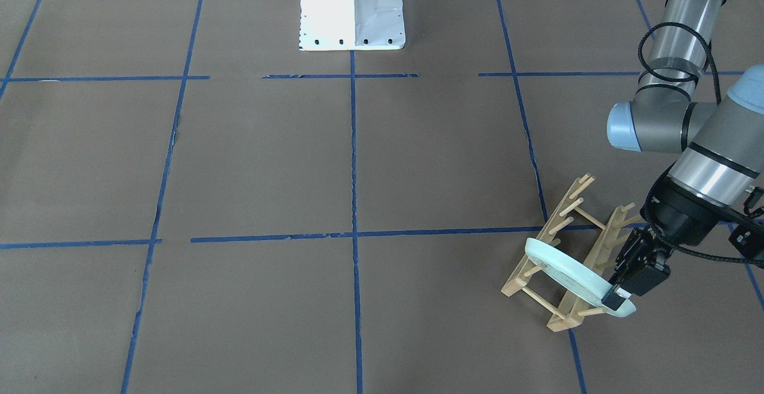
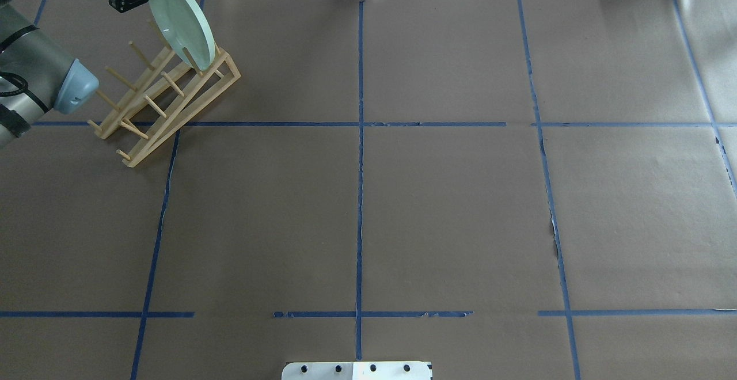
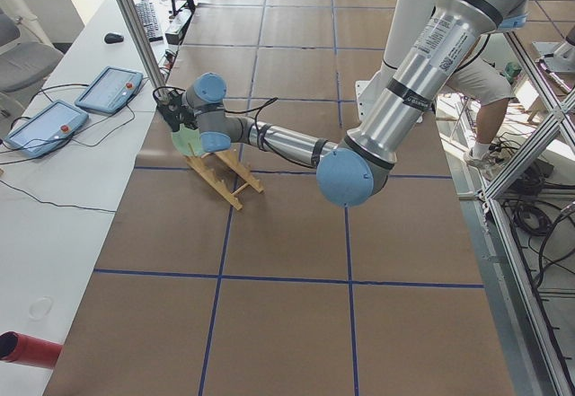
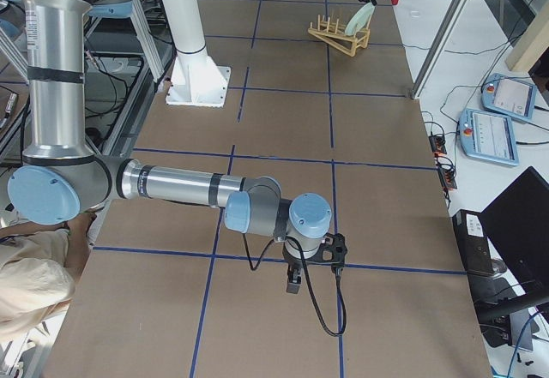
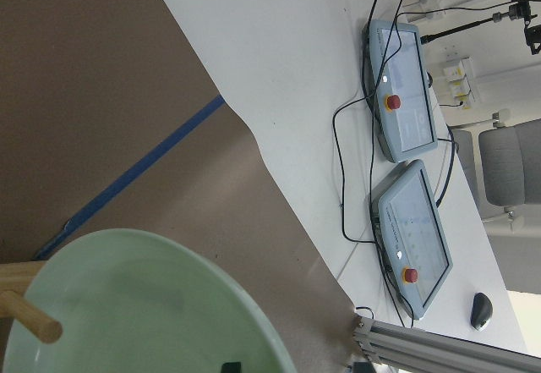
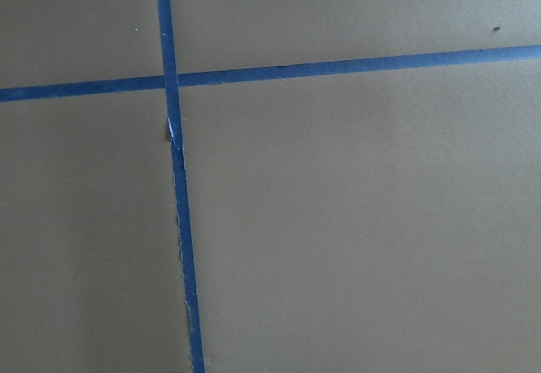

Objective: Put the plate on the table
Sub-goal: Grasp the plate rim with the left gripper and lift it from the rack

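brown paper-covered table (image 2: 449, 207), taped into big blue-lined squares. a wooden peg rack (image 2: 164, 101) stands toward one corner; the white robot base (image 1: 352, 9) sits mid-edge.

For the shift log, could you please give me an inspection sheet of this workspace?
Surface: table, brown paper with blue tape grid, small tears along the tape.
Job's things: plate on edge in the rack, not yet on the table.
Clutter: nothing seen.
Pincers: left pincer shut on the plate's rim; right pincer low over the table, state unclear.
Cables: black cable looped at the left arm; second cable trailing behind the right pincer.
Surroundings: two pendants on a white bench beside the table.
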Motion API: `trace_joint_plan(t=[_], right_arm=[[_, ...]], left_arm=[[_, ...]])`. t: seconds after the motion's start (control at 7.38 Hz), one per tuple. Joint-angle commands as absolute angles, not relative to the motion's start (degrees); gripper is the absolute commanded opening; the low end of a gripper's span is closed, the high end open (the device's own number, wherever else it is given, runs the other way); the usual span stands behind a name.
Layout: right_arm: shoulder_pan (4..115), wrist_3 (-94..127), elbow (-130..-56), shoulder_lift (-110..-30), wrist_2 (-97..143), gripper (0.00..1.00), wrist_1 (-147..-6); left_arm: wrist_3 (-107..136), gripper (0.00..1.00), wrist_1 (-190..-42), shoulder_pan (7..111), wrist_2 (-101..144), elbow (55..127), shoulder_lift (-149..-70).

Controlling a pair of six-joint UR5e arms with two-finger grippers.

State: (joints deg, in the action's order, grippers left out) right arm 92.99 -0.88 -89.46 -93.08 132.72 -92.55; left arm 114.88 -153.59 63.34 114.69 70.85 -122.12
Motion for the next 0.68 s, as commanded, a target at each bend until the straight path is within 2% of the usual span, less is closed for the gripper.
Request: trace_joint_plan(t=[0.0, 0.54], right_arm=[[92.99, -0.88, -89.47, -93.08, 132.71, 1.0, -92.55], [92.99, -0.88, -89.47, -93.08, 132.71, 1.0, -92.55]], left_arm=[[114.52, 0.0, -153.72, 63.63, 114.61, 72.76, -121.91], [117.92, 0.0, -152.32, 67.24, 117.86, 82.59, -121.9]])
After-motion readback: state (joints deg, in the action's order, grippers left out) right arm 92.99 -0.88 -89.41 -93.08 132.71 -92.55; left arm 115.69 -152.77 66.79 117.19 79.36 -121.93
